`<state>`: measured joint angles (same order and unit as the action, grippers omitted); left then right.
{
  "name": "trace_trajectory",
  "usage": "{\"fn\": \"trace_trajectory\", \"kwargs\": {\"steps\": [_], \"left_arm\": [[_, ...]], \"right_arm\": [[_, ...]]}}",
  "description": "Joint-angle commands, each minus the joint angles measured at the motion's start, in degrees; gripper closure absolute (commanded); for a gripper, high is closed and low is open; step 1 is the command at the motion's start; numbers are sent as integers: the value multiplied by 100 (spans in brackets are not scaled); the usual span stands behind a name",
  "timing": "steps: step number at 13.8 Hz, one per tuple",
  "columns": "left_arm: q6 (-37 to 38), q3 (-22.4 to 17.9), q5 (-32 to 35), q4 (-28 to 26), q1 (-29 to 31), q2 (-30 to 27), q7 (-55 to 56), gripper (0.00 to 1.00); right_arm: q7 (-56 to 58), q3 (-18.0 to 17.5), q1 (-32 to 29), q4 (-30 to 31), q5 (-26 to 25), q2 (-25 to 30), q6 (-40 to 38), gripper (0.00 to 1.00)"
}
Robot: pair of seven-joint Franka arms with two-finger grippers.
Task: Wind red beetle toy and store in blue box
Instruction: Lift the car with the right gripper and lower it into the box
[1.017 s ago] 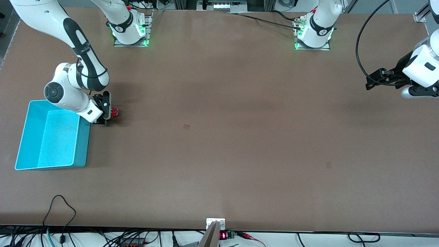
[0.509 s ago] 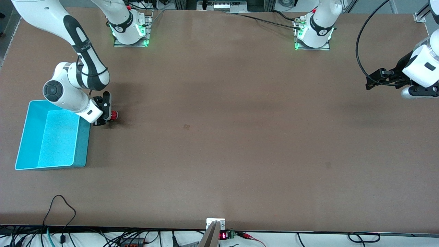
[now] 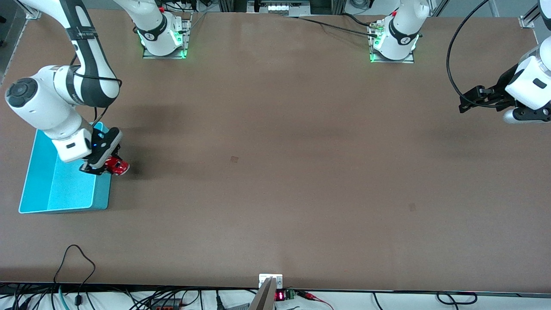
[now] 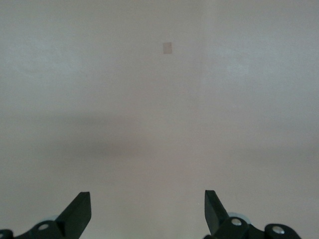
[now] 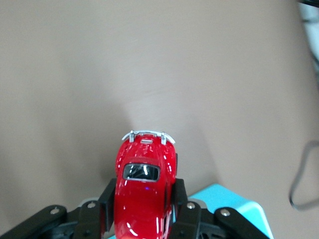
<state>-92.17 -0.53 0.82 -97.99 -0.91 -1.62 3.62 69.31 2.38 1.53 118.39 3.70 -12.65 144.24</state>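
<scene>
— While the right gripper [image 3: 107,165] hangs over the wall of the blue box [image 3: 41,189] that faces the table's middle, what has it got?

— The red beetle toy [image 3: 117,165]. The fingers [image 5: 179,199] are clamped tight on the car's flanks, and it is lifted clear of the table [image 3: 275,172]. In the right wrist view its chrome bumper points away from the gripper, with a corner of the box just under the fingers.

— Anything inside the box?

— Only its pale speckled floor shows; part of it is hidden by the arm. It sits at the right arm's end of the table.

— And the left gripper [image 4: 148,211]?

— Waiting up in the air over the left arm's end of the table, fingers spread wide, holding nothing.
</scene>
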Motion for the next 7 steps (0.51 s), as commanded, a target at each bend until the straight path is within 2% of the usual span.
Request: {"fn": "trace_trajectory", "kwargs": {"steps": [1,5,7], "left_arm": [[138,-35,-99,202,-23,100,34,0],[138,-35,-99,202,-23,100,25,0],[138,-35,-99,202,-14,100,25,0]], "right_arm": [[-1528,52,-100,-378,52,-193,-98,100],[-3735,61,-529,-466,52,-395,-98,100],[-4248,61,-732,-492,52,-440,-98,100]]}}
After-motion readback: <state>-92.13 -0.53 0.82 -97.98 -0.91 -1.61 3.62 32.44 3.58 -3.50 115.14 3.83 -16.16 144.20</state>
